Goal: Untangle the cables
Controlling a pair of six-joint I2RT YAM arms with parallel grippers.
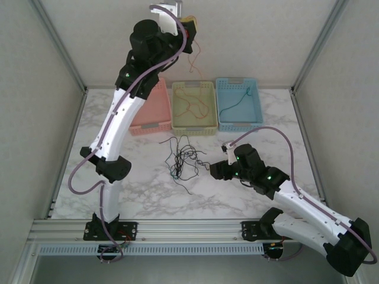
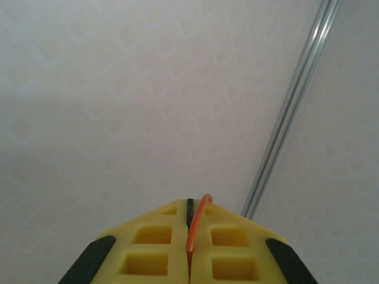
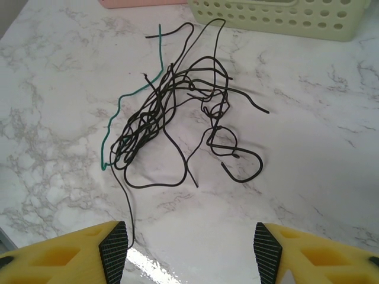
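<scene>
While left tool (image 2: 189, 210) pinches cable (image 2: 196, 226), right tool (image 3: 190, 251) gapes

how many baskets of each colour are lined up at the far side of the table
pink basket: 1
yellow basket: 1
blue basket: 1
total: 3

Black cables (image 3: 155, 116) lie tangled with a teal strand (image 3: 161, 56); orange strand (image 2: 193, 234) apparently dangles aloft.
</scene>
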